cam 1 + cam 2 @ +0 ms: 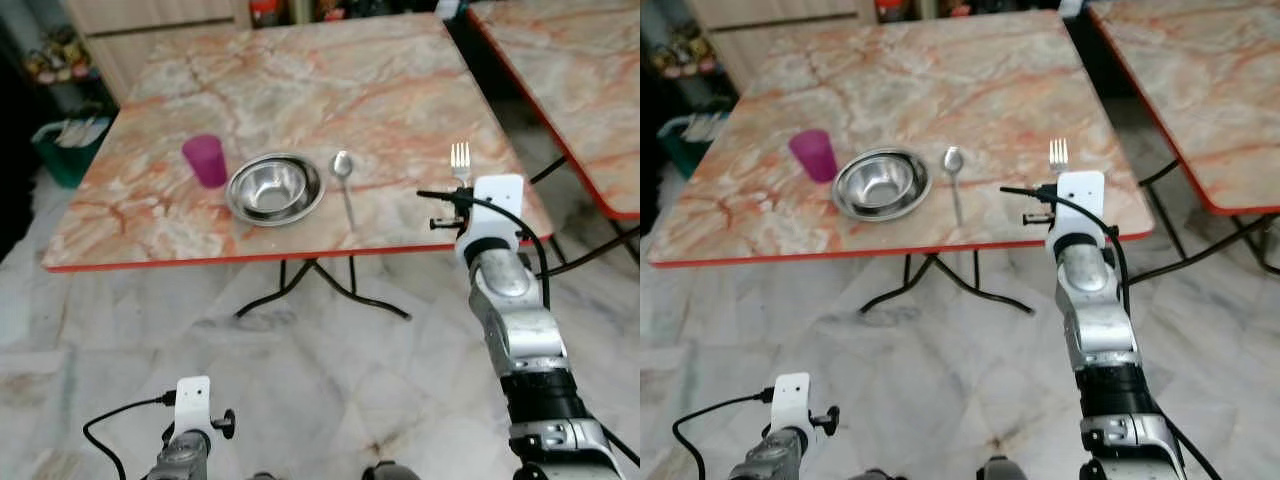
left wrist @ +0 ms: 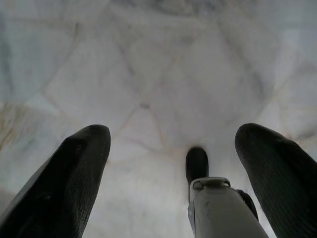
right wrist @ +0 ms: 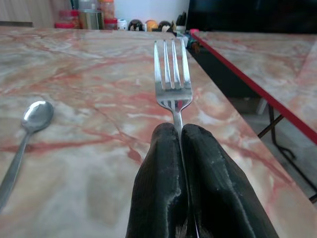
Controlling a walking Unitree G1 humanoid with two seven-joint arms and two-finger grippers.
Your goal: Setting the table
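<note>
Steel fork (image 3: 172, 74) is pinched by the right gripper (image 3: 181, 136) beside the spoon (image 1: 343, 175); left gripper (image 2: 171, 148) is spread open.

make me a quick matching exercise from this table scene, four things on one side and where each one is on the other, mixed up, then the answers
Things:
1. purple cup
2. steel bowl
3. spoon
4. fork

Places:
A. pinched level between the right gripper's shut fingers
B. lying flat just right of the bowl
C. furthest left on the table
D. between the cup and the spoon

Pairs: 1-C, 2-D, 3-B, 4-A
</note>
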